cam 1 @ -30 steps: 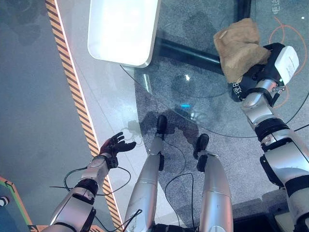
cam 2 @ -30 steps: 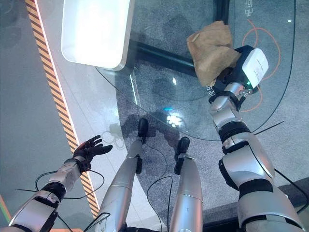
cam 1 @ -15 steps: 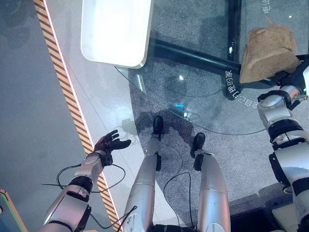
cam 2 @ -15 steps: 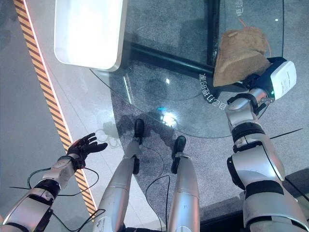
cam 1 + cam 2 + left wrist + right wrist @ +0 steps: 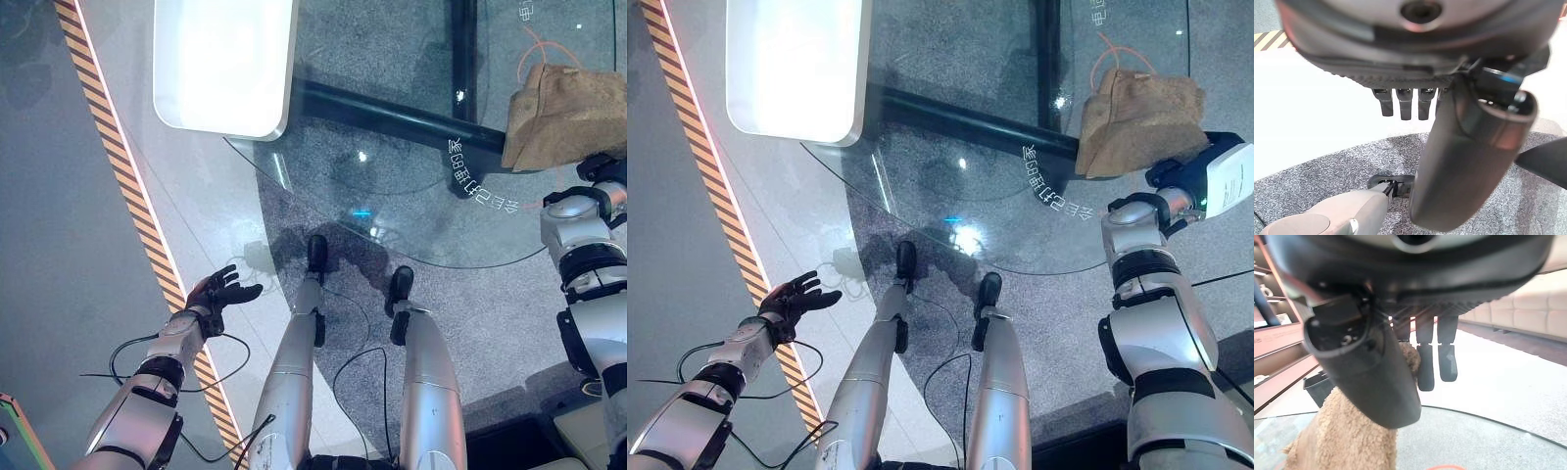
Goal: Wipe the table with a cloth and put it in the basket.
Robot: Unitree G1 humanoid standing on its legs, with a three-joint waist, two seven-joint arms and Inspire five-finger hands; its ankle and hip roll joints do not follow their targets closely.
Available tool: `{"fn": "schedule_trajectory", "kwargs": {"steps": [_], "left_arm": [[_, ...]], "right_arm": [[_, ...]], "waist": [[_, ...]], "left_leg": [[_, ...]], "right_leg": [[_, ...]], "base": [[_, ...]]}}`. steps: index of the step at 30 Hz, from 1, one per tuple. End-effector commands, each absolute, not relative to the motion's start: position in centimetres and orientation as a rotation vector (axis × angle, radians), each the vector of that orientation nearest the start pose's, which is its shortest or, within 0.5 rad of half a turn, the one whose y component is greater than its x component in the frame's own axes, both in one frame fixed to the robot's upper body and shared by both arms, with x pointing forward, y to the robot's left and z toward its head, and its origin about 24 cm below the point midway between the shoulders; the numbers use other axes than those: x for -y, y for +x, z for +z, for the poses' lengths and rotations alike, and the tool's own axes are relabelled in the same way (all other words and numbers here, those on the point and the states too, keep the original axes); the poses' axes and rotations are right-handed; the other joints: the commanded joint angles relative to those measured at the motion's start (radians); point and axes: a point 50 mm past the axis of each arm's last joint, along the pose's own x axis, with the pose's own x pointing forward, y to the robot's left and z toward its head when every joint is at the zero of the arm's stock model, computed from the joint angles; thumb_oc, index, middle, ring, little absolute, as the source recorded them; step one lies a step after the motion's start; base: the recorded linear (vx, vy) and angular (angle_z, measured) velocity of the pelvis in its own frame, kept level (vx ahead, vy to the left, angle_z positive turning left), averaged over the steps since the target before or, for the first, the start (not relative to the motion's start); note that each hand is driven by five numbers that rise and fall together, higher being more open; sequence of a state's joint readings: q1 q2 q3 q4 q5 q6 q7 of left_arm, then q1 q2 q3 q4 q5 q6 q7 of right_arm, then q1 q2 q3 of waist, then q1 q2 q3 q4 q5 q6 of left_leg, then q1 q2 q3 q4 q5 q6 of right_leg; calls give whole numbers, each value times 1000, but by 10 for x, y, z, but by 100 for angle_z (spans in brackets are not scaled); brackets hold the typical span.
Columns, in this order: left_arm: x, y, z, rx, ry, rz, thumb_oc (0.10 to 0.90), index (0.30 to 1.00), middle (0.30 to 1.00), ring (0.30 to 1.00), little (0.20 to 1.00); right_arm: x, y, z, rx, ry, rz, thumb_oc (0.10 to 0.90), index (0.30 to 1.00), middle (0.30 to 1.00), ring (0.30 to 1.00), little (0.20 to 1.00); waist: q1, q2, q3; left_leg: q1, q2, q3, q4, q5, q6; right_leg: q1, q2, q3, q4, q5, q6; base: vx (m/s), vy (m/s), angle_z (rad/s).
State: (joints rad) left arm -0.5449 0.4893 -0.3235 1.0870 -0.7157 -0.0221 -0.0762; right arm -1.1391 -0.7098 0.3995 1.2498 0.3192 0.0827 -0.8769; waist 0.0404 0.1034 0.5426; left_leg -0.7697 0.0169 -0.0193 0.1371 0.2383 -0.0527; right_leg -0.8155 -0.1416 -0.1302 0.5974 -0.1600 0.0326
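Cloth: the fuzzy tan cloth (image 5: 1138, 122) sits on the round glass table (image 5: 950, 166), far right; it has slid right.
Right hand (image 5: 1432, 360): thumb on the cloth, maybe holding it.
Left hand (image 5: 223, 291): fingers relaxed, held low.
Meaning: wiping goes on.

Grey speckled floor (image 5: 323, 186) under a round glass tabletop (image 5: 411, 147); dark crossbars (image 5: 392, 113) of its base show through the glass; white rounded-corner slab (image 5: 220, 64) beside it; yellow-black hazard stripe (image 5: 137, 211) along a pale strip; cream tufted sofa (image 5: 1528, 308) and wooden shelving (image 5: 1273, 308) beyond.
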Motion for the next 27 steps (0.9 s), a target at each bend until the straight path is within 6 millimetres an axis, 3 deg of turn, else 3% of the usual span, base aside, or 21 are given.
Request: {"fn": "schedule_trajectory", "kwargs": {"steps": [1, 8, 19, 27], "left_arm": [[-300, 298, -14, -530, -81, 259, 800, 900, 900, 900, 900], [-299, 300, -14, -532, -77, 259, 800, 900, 900, 900, 900], [-286, 304, -16, -524, -71, 224, 800, 900, 900, 900, 900], [-277, 305, -19, -524, -66, 199, 800, 900, 900, 900, 900]], "right_arm": [[381, 332, 256, 189, -524, -1454, 100, 300, 300, 300, 200], [371, 340, 263, 263, -529, -1364, 100, 300, 300, 300, 200], [299, 378, 292, 450, -718, -1022, 100, 300, 300, 300, 200], [266, 392, 293, 471, -841, -882, 100, 300, 300, 300, 200]], "waist": [[8, -46, -23], [7, -48, -23], [17, -40, -23], [32, -29, -23]], "left_leg": [[23, -16, 24, 175, -227, 33], [26, -18, 21, 172, -229, 32], [30, -29, 18, 167, -223, 28], [36, -37, 18, 162, -219, 29]], "right_leg": [[41, 22, 12, -252, 182, 49], [41, 23, 13, -250, 180, 51], [51, 18, 4, -264, 177, 44], [62, 10, -9, -266, 171, 40]], "base": [[0, 0, 0], [0, 0, 0], [0, 0, 0], [0, 0, 0]]}}
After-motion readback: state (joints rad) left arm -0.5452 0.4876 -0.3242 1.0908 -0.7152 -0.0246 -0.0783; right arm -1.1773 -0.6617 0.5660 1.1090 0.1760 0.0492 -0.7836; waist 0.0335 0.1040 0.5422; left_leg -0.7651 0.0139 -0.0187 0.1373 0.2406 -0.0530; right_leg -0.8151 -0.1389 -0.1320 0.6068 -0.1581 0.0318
